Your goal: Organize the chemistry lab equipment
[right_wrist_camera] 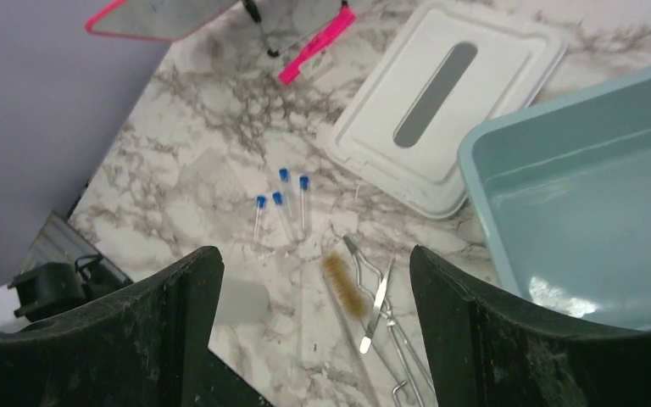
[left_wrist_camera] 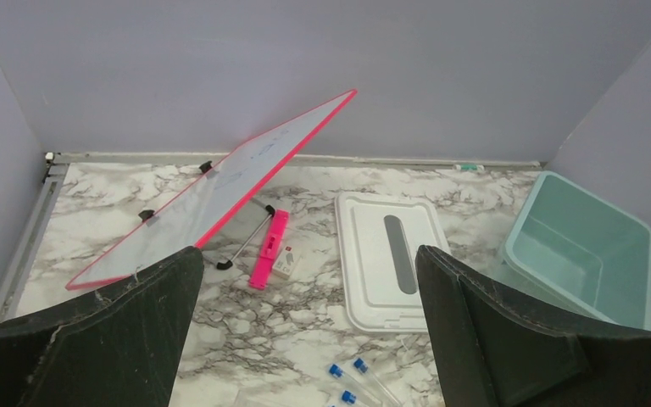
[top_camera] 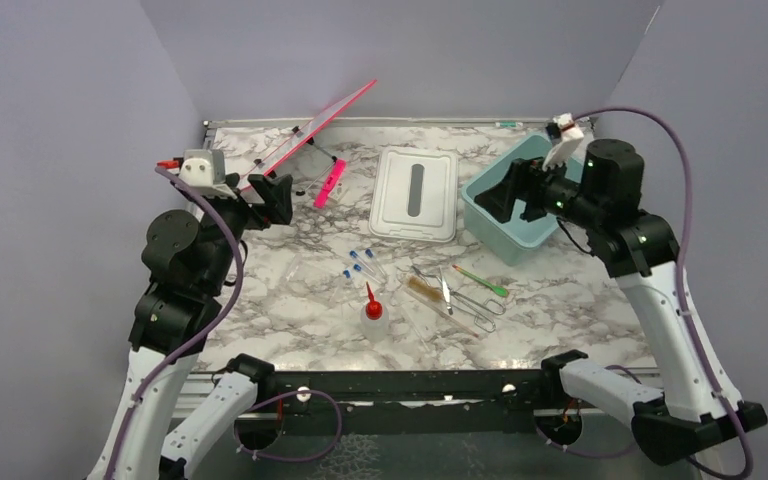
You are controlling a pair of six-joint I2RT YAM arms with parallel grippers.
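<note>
The lab equipment lies loose mid-table: a white squeeze bottle with red nozzle (top_camera: pixel 373 318), several blue-capped tubes (top_camera: pixel 359 262) (left_wrist_camera: pixel 361 383) (right_wrist_camera: pixel 281 202), a tan-bristled brush (top_camera: pixel 422 291) (right_wrist_camera: pixel 342 285), metal tweezers (top_camera: pixel 446 290) (right_wrist_camera: pixel 376 310), a wire clamp (top_camera: pixel 472 308) (right_wrist_camera: pixel 404 349) and a green-tipped stick (top_camera: pixel 480 281). My left gripper (top_camera: pixel 272 195) (left_wrist_camera: pixel 305 331) hovers open at the back left, above the marble, nothing between its fingers. My right gripper (top_camera: pixel 505 192) (right_wrist_camera: pixel 314 331) hangs open over the teal tub's near-left rim, also empty.
A teal tub (top_camera: pixel 525 228) (left_wrist_camera: pixel 578 248) (right_wrist_camera: pixel 580 220) stands at the back right, a white lid (top_camera: pixel 415 194) (left_wrist_camera: pixel 392 256) (right_wrist_camera: pixel 441 100) flat beside it. A pink-framed board (top_camera: pixel 318 128) (left_wrist_camera: pixel 220 188) leans at the back left, with a pink marker (top_camera: pixel 328 184) (left_wrist_camera: pixel 269 248) near it.
</note>
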